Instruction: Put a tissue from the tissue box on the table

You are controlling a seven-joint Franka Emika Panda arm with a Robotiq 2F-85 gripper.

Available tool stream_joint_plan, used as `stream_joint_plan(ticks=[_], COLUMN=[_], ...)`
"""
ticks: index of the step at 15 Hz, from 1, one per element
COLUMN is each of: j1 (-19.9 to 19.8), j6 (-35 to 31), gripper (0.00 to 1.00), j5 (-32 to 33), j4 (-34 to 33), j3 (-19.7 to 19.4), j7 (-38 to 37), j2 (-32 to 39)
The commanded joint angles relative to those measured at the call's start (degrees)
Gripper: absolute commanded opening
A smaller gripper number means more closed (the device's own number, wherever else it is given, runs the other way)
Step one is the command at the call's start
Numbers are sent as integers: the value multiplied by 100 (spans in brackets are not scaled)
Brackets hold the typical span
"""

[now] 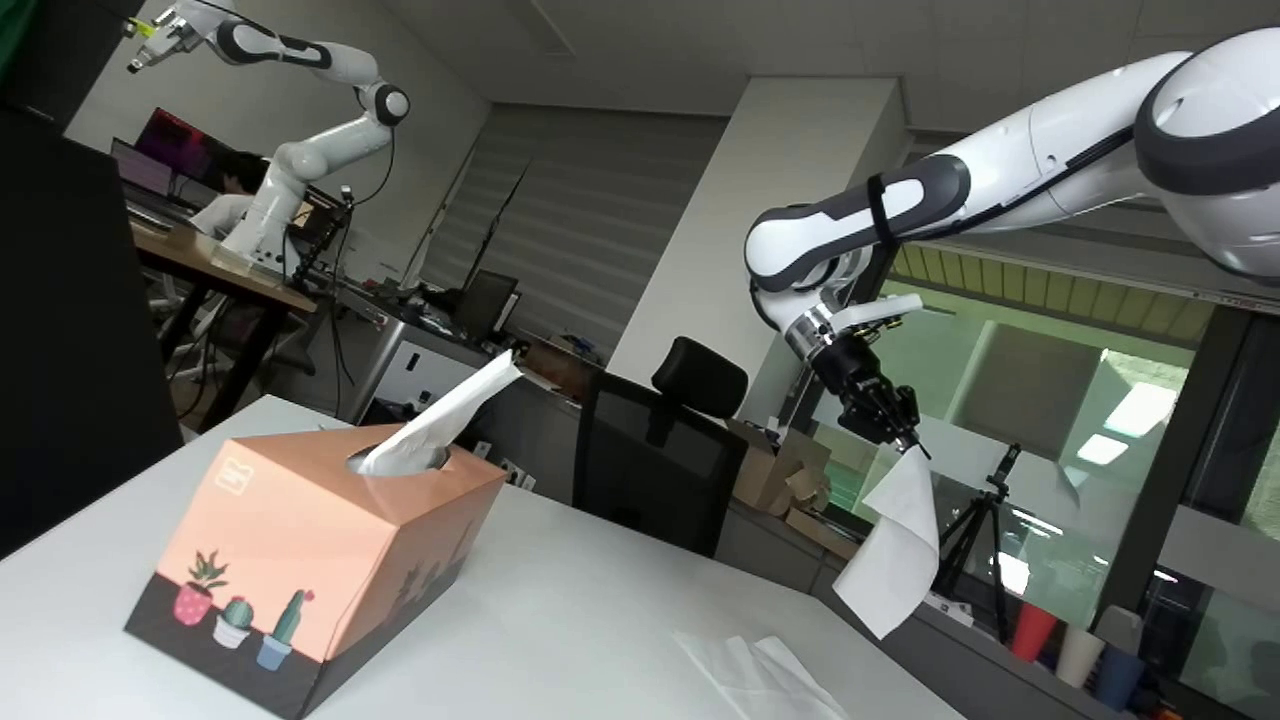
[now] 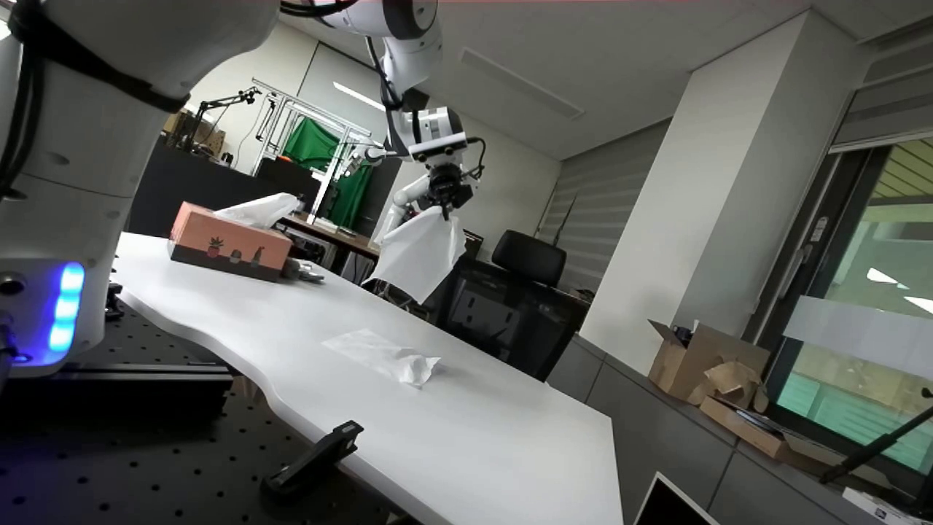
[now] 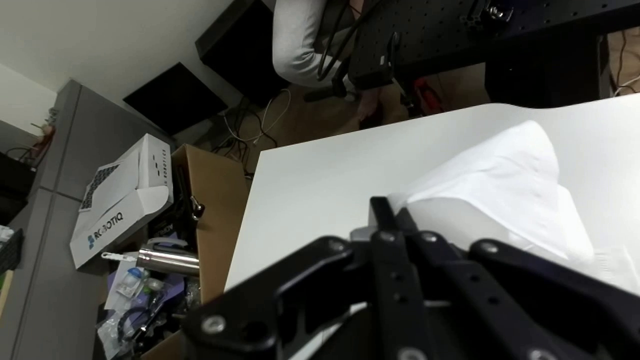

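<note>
Both exterior views: arm (image 1: pixel 1040 150) outstretched, gripper (image 1: pixel 908 444) angled dn., clenched on tissue (image 1: pixel 900 545) hanging abv. table (image 1: pixel 560 600) lvl.

table (image 2: pixel 510 430): pale | tissue box (image 1: pixel 310 545): upright, grey object (image 2: pixel 300 270) (kind unclear) just beside | white sheet (image 2: pixel 383 356): creased

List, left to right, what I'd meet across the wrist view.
White cardboard box with ROBOTIQ lettering, brown cardboard box wall, person's pale grey trouser leg, black jointed claw at its tips, limp white paper tissue it holds, second white paper sheet on the smooth white table.
</note>
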State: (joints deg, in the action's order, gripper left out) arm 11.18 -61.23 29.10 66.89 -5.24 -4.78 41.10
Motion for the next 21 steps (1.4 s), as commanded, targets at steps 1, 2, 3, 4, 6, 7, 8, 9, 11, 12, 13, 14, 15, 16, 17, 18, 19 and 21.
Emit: stream_joint_plan(ticks=[1,2,3,4,6,7,8,9,11,12,13,14,15,16,17,18,19,21], j1=[-97,-63,-45,-83,-152,-177,-211,-268,-368,-400,-419,-439,-478,-550,-606,-657,-659,-669], j6=[180,398,678,878,1271,1489,1667,1760,1739,1742,1774,1761,1656,1541,1468,1406,1406,1491], gripper=[0,0,0,0,0,0,0,0,0,0,0,0,0,0,0,0,0,0], j5=[136,315,545,686,1092,1329,1619,1966,2661,2938,3186,3405,3486,3401,3230,3008,2878,2497], j4=[-162,-192,-204,-210,-221,-260,-269,-255,-309,-391,-536,-634,-852,-1126,-1450,-1717,-1967,-2466], j3=[58,0,-49,-50,-84,-93,-80,-29,76,95,97,104,127,200,243,309,318,344], j7=[-35,66,242,319,446,596,816,1194,1970,2283,2575,2778,2731,2630,2414,2221,2181,2118], j2=[214,333,467,556,796,921,1048,1173,1454,1614,1830,1992,2173,2334,2521,2640,2780,3009])
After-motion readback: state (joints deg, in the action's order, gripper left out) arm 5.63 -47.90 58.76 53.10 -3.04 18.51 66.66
